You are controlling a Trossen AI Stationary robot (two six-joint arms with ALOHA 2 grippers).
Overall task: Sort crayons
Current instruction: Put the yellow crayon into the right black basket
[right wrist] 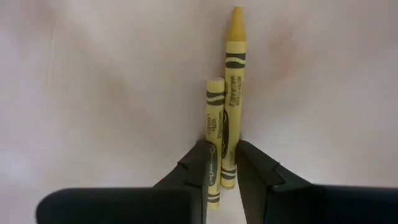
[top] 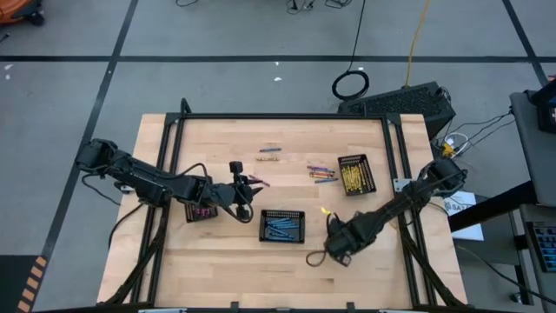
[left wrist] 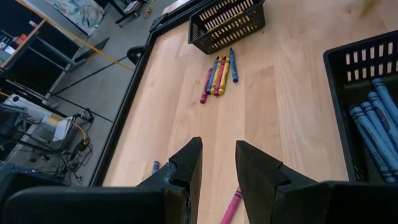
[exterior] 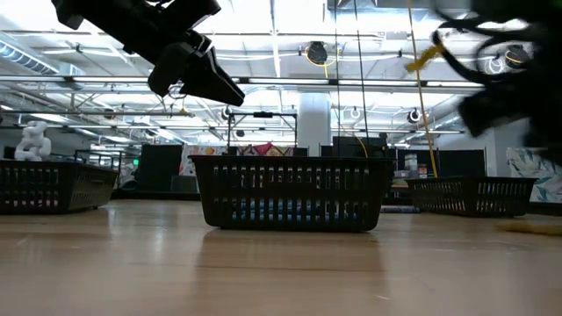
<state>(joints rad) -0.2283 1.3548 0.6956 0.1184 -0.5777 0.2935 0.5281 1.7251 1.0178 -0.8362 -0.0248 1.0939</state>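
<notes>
A: Right claw (right wrist: 221, 163), state?
B: Closed on two yellow wax crayons (right wrist: 227, 93) side by side, one long with a tip, one shorter stub. Both stick out straight ahead of the fingertips over the pale wooden worktop (top: 226, 261). From above that claw (top: 330, 223) sits just beside the blue tray's right end.

A: Left claw (left wrist: 217, 163)?
B: Fingers parted a little, nothing between them. In the low view it hangs above the worktop. A pink crayon (left wrist: 231, 205) lies on the wood right under its fingertips.

A: Loose crayons?
B: A small row of mixed-colour crayons (left wrist: 217, 76), pink, blue, orange, yellow, blue, lies well ahead of the left claw, just short of a black slotted plastic tray with yellow crayons (left wrist: 230, 23). From above, a couple more loose sticks (top: 268, 154) lie ahead of it, on the far half of the worktop.

A: Other trays?
B: Black slotted tray holding blue crayons (top: 282, 225) sits between the two claws. Small black tray with pink crayons (top: 201, 211) is behind the left claw, under that arm.
</notes>
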